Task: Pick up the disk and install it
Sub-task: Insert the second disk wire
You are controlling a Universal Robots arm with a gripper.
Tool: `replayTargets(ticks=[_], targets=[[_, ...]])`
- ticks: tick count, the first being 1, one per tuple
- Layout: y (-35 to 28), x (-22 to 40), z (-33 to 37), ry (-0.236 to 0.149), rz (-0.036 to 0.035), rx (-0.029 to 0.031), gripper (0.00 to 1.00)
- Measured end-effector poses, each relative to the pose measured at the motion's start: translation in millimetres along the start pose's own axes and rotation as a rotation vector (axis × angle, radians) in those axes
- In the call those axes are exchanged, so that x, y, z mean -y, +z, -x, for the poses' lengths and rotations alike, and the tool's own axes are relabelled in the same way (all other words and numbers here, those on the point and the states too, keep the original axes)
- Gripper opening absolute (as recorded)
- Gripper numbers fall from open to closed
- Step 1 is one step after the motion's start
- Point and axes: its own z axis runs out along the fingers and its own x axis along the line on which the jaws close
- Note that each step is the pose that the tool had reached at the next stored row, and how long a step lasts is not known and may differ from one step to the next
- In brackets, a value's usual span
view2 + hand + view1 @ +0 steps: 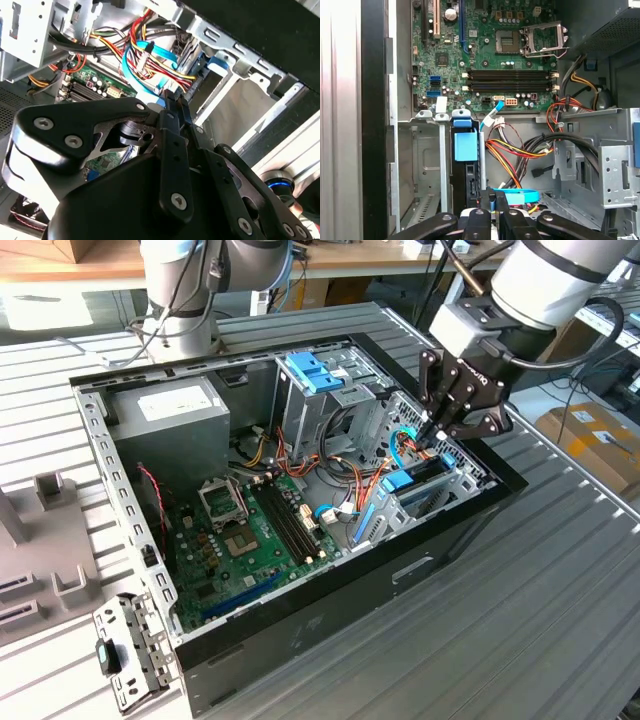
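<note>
The disk [418, 485] stands on edge inside the drive bay at the exterior view's right end of the open computer case [330, 625]. Its blue rail [466, 146] and dark body show in the first wrist view. My gripper [437, 437] hangs just above the bay, over the disk's near end. In both wrist views the thin black fingertips [174, 100] are nearly together with something thin between them. In the first wrist view the gripper [495, 201] sits right by the disk's end, with a blue flat cable [520, 196] behind it.
A grey power-supply box [170, 415] fills the case's far corner and the green motherboard [250, 540] lies in the middle. A light-blue tray [312, 370] rests on the drive cage. Orange, red and yellow cables [510, 155] cross beside the bay. An unfilled slot [422, 170] adjoins the disk.
</note>
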Motion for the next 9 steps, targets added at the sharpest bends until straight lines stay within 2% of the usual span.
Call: replayTargets(ticks=[2, 3, 7, 9], targets=[[2.1, 0.0, -2.9, 0.000, 0.0000, -0.0001, 0.16], [5.3, 0.2, -6.2, 0.000, 0.0001, 0.0000, 0.16], [10.7, 0.4, -10.5, 0.000, 0.0003, 0.0001, 0.16], [12.1, 0.3, -11.4, 0.000, 0.0003, 0.0021, 0.16]])
